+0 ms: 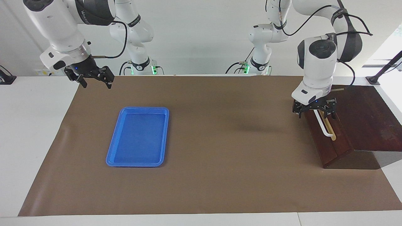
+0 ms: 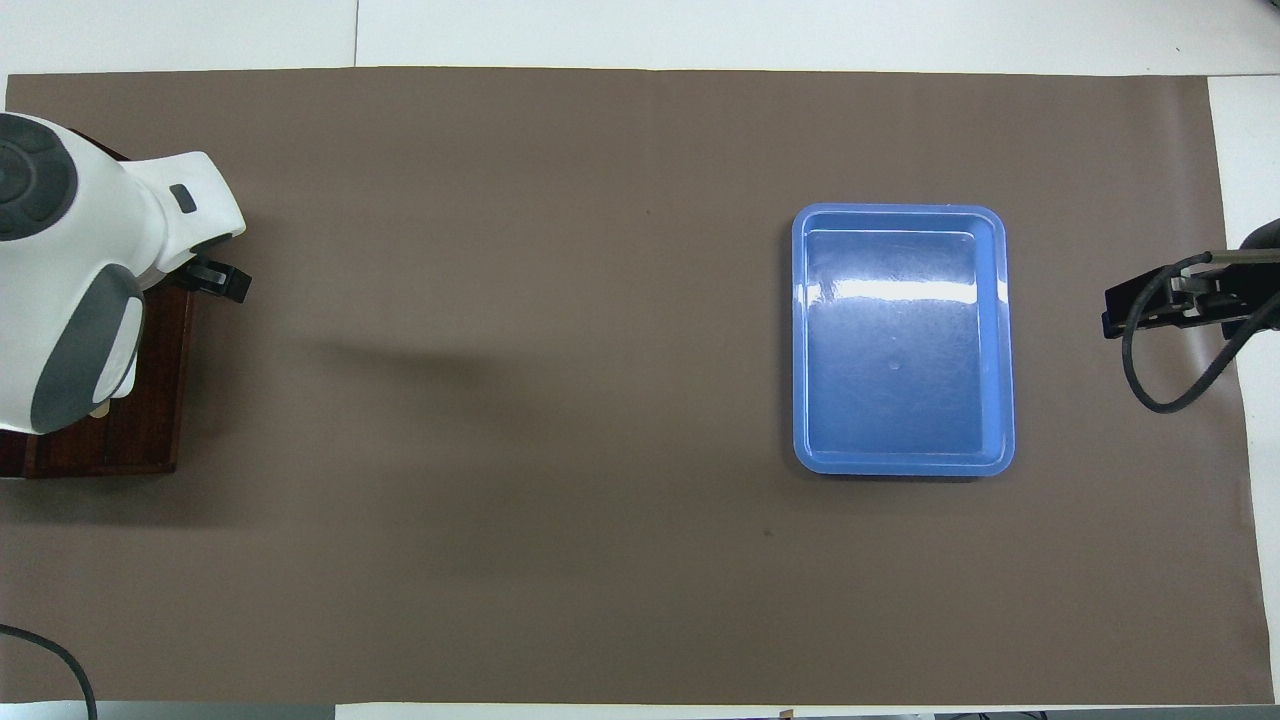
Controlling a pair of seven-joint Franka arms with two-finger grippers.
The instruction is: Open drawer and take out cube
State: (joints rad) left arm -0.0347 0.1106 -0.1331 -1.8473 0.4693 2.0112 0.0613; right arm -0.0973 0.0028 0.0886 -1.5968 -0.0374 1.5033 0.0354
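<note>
The drawer (image 1: 328, 146) sits shut in its dark wooden box (image 1: 364, 116) at the left arm's end of the table. Its white bar handle (image 1: 324, 128) shows on the tan strip. My left gripper (image 1: 315, 110) is over the handle's end nearer the robots, open. Whether it touches the bar I cannot tell. In the overhead view the left wrist covers most of the drawer (image 2: 150, 410), and one finger (image 2: 224, 279) sticks out. My right gripper (image 1: 93, 77) (image 2: 1150, 305) hangs open over the mat's edge and waits. The cube is hidden.
A blue plastic tray (image 1: 144, 109) (image 2: 900, 211) lies on the brown mat (image 1: 220, 141) toward the right arm's end. A black stand (image 1: 384, 70) rises at the table corner beside the box, nearer the robots.
</note>
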